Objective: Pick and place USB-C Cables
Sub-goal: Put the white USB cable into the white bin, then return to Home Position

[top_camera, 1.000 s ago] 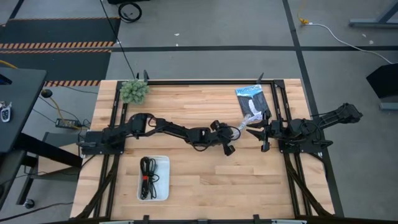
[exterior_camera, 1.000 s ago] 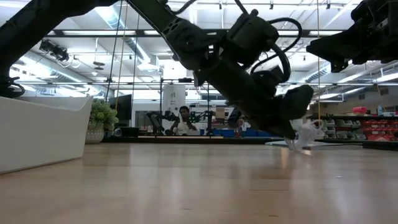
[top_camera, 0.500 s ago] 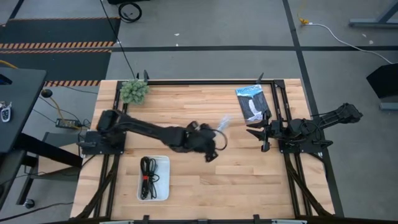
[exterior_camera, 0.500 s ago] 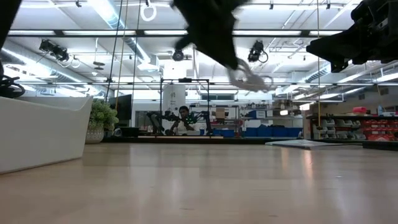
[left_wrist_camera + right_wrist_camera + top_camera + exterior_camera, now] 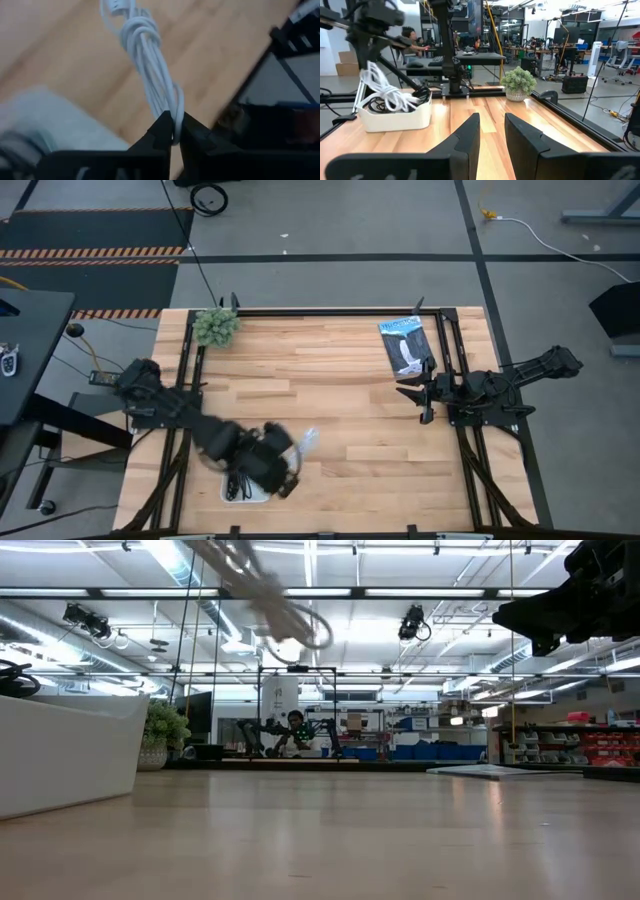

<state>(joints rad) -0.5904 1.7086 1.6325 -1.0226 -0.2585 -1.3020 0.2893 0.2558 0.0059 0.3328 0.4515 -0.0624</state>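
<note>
My left gripper is shut on a white coiled USB-C cable, held in the air over the right edge of the white tray near the table's near-left corner. The high view shows the white cable beside the gripper. Black cables lie in the tray. My right gripper waits open and holding nothing at the table's right side. I see no pale grey cable. My left gripper pinches the white cable bundle at one end loop between its two fingertips. The fingers come from above, slanting down. The bundle hangs below them, lifted clear over the tray.
A flat black-and-blue packet lies at the far right of the table. A fuzzy green plant stands at the far left corner. Bare wood lies between the tray and the right arm. A person sits in the room beyond the table.
My left gripper has lifted the white cable off the table near the packet. It has carried the cable toward the left and near edges, to above the tray. The arm has drawn back and folded. The cable hangs clear and swings.
</note>
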